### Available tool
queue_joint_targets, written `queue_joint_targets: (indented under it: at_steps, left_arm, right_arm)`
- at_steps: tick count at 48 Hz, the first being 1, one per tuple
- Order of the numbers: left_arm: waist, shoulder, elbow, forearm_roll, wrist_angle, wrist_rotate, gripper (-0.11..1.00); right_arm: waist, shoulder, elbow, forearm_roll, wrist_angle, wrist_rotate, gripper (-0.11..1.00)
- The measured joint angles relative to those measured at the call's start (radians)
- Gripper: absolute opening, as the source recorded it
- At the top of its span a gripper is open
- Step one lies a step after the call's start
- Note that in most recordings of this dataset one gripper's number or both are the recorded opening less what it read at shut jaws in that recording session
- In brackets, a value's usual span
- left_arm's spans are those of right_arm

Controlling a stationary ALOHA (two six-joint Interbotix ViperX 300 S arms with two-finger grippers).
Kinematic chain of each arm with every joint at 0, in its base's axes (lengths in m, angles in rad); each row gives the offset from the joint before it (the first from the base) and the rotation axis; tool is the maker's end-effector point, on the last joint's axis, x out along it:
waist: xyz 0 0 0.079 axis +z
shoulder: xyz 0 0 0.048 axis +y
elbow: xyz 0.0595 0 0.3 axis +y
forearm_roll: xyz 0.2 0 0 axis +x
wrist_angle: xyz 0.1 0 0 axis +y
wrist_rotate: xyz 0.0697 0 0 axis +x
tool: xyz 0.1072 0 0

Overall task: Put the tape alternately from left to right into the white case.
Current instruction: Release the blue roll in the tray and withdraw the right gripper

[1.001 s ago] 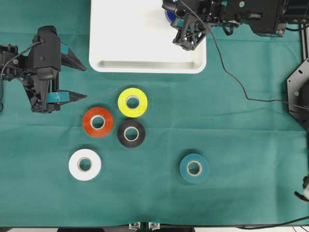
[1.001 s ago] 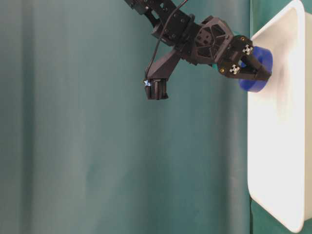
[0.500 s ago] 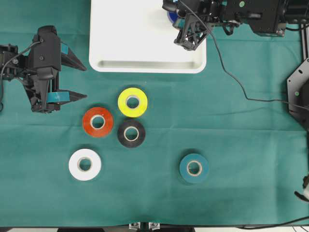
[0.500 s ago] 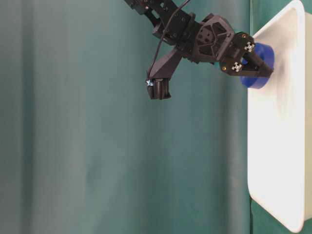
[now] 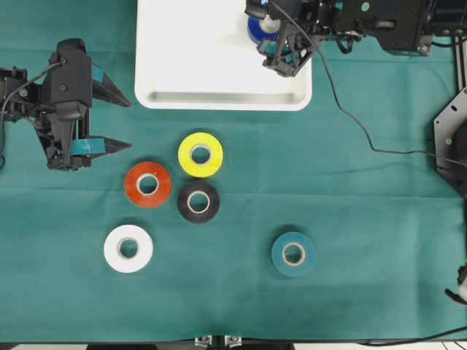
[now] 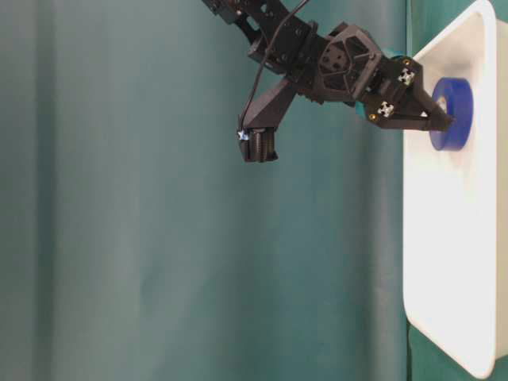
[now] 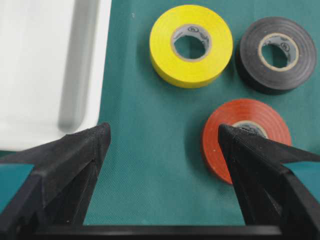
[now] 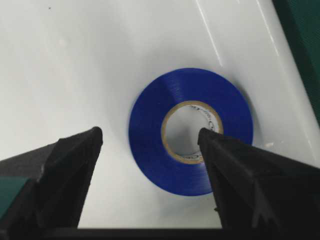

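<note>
I see the white case (image 8: 100, 60) as smooth, glossy plastic. The blue roll (image 8: 150, 145) has a satiny sheen and a paper-like core. Finely woven matt green cloth (image 7: 150, 150) covers the counter. My fingers (image 7: 75, 165) look grainy, matt black.

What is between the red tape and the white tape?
Nothing. In the overhead view, only bare green cloth lies between the red tape and the white tape.
</note>
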State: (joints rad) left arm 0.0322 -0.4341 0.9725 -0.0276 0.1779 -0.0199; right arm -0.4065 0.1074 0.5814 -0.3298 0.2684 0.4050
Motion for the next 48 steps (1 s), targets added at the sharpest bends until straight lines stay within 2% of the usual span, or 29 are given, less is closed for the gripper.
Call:
queue_joint_targets:
  at_steps: [13, 48]
  left_arm:
    - [0.0, 0.0, 0.0, 0.002, 0.002, 0.0, 0.76]
    - [0.0, 0.0, 0.0, 0.0, 0.0, 0.0, 0.76]
  right_arm:
    - [0.049, -0.041, 0.002, 0.0, 0.002, 0.0, 0.83]
    - [0.324, -0.153, 0.0, 0.002, 0.011, 0.003, 0.83]
